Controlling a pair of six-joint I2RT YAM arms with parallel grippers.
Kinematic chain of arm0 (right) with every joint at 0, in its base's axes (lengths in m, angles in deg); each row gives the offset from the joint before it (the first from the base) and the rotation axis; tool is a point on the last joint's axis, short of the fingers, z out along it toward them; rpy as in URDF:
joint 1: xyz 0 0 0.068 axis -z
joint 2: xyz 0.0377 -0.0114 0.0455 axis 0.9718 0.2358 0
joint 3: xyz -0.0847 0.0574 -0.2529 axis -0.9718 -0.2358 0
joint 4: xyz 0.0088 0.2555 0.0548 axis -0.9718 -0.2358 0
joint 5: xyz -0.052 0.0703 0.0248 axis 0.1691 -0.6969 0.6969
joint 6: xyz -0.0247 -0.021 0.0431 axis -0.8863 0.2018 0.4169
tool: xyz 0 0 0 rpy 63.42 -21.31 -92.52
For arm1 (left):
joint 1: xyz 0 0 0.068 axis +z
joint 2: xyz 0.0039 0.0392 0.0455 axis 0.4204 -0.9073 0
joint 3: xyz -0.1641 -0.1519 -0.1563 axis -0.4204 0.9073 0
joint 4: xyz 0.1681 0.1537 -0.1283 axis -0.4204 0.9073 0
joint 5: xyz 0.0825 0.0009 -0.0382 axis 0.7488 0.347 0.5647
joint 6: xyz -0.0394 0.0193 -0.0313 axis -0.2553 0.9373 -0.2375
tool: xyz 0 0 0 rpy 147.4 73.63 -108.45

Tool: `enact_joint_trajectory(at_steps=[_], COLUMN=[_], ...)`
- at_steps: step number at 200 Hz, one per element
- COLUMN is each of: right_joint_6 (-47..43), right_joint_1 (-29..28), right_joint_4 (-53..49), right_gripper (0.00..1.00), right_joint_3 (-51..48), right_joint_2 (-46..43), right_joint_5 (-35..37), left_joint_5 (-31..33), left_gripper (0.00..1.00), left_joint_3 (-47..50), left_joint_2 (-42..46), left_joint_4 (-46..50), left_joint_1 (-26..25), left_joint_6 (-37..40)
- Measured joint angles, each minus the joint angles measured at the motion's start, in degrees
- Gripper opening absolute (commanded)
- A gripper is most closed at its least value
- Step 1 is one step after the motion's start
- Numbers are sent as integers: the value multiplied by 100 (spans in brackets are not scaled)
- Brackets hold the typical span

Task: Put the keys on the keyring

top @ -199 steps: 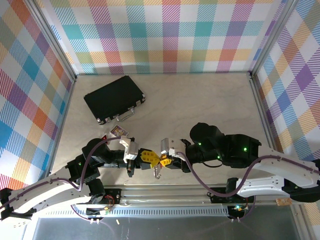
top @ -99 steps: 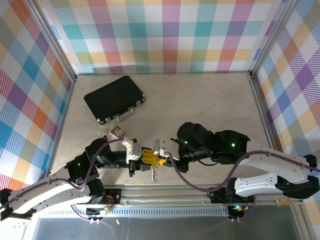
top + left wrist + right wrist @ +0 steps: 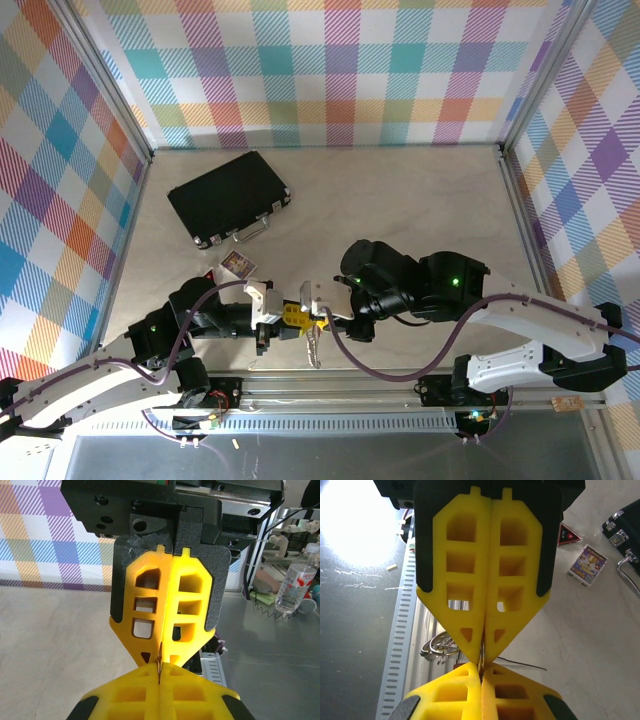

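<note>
Pinching tip to tip, left gripper [image 3: 159, 672] and right gripper [image 3: 481, 672] clamp shut on the keyring [image 3: 440, 647], hanging just beside their tips: probably light, stiff, slippery wire (best pinched at the loop's edge).

My keyring [image 3: 314, 349] is a silvery metal loop, pinched where the closed tips of my left gripper [image 3: 296, 317] and my right gripper [image 3: 322, 321] meet, and it hangs down from them near the front edge of the table [image 3: 400, 220]. From my right wrist, its thin overlapping wire coils show just beside the fingertips. The key [image 3: 568, 534], tiny and silvery, hangs on the keyring
</note>
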Motion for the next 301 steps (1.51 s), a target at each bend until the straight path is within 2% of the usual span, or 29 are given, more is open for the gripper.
enact_joint_trajectory(at_steps=[23,62,131,156,213,255,283,301], right_joint_6=[26,107,195,201,269,304,332,350], right_joint_1=[-4,-20,-48,-59,-59,-74,-74,-74], right_joint_4=[306,817,1093,1097,1095,1154,1209,1220], right_gripper=[9,10,21,20,6,7,13,20], right_joint_3=[-251,-579,-651,-664,-664,-787,-850,-868], right_joint_2=[-267,-739,-796,-828,-837,-881,-898,-925], right_joint_5=[-136,-289,-400,-400,-345,-299,-260,-201], left_joint_5=[-160,-409,-442,-442,-481,-492,-492,-490], left_gripper=[0,0,0,0,0,0,0,0], left_joint_3=[63,251,437,437,437,437,437,437], left_joint_2=[17,70,229,232,229,229,229,243], left_joint_4=[-286,-1152,-1690,-1779,-1803,-1794,-1790,-1810], left_joint_1=[2,0,2,2,2,2,2,2], left_joint_6=[-214,-669,-1067,-1084,-1084,-1084,-1088,-1128])
